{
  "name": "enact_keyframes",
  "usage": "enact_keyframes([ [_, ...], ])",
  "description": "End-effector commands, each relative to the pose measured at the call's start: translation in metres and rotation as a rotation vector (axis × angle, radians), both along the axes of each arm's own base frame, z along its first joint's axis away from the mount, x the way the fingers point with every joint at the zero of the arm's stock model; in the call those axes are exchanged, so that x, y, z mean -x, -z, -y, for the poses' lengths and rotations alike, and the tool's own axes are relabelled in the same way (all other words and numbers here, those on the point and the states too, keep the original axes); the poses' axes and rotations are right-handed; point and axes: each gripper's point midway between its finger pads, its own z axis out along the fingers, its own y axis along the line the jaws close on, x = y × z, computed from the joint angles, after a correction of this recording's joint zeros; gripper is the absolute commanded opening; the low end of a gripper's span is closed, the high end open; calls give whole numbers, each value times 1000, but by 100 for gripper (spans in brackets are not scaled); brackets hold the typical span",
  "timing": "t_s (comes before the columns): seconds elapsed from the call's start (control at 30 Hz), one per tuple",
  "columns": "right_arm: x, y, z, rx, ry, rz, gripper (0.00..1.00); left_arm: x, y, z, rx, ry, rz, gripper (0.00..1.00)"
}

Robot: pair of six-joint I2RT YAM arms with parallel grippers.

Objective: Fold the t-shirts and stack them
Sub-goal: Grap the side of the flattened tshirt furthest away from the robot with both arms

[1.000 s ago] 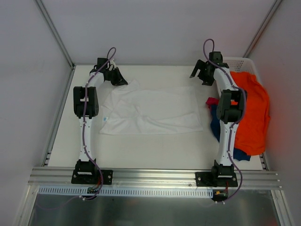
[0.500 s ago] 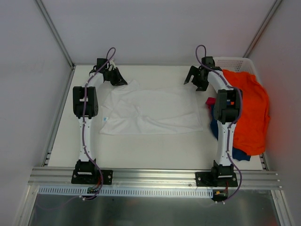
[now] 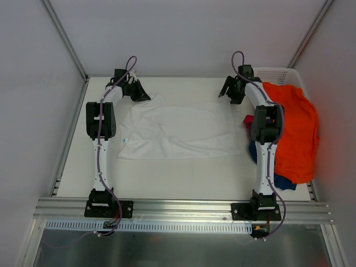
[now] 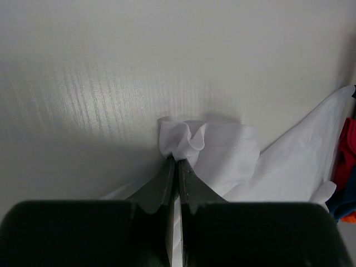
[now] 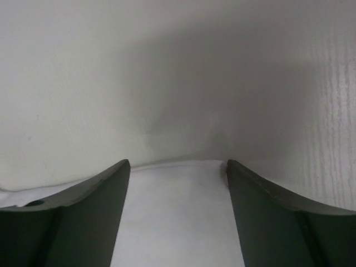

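White table [image 3: 167, 172] has the white t-shirt [image 3: 178, 130] spread flat at its middle; the orange t-shirt [image 3: 297, 133] is heaped at the right edge over the navy t-shirt [image 3: 283, 182], with the small magenta t-shirt [image 3: 247, 120] beside them. Left gripper [image 4: 178, 161] is pinched tight on the white shirt's bunched far-left corner. Right gripper [image 5: 177, 164] gapes wide over its far-right edge, gripping nothing.
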Motion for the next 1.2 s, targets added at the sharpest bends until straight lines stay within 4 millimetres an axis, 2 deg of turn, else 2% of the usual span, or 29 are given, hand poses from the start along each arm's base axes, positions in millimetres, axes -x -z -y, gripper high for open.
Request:
enact_keyframes([
  [0.0, 0, 0, -1, -24, 20, -27, 71, -1, -29, 2, -20, 14, 59, 0],
  [0.03, -1, 0, 0, -21, 23, -25, 68, 0, -29, 2, -20, 14, 57, 0],
  [0.17, 1, 1, 0, -17, 21, -31, 46, 0, -29, 2, -19, 15, 59, 0],
  [0.3, 4, 2, 2, -8, 25, -37, 42, 0, -29, 2, -19, 15, 59, 0],
  [0.4, 5, 1, 4, -5, 28, -39, 24, -1, -30, 2, -19, 15, 62, 0],
  [0.43, 6, 2, 4, -5, 30, -43, 8, -1, -29, 2, -19, 15, 60, 0],
  [0.47, 7, 2, 4, -3, 31, -45, 1, -1, -29, 2, -19, 15, 60, 0],
  [0.67, 7, 2, 6, -7, 33, -48, 0, -3, -28, 0, -32, -3, 58, 0],
  [0.87, 11, 0, 8, 3, 16, -51, 1, -8, -36, -3, -61, -11, 100, 0],
  [0.97, 12, -9, 10, 5, 12, -38, 0, -10, -46, -7, -83, -20, 125, 0],
  [1.17, 13, -32, 8, -18, 4, -4, 1, -17, -85, -10, -93, -37, 203, 0],
])
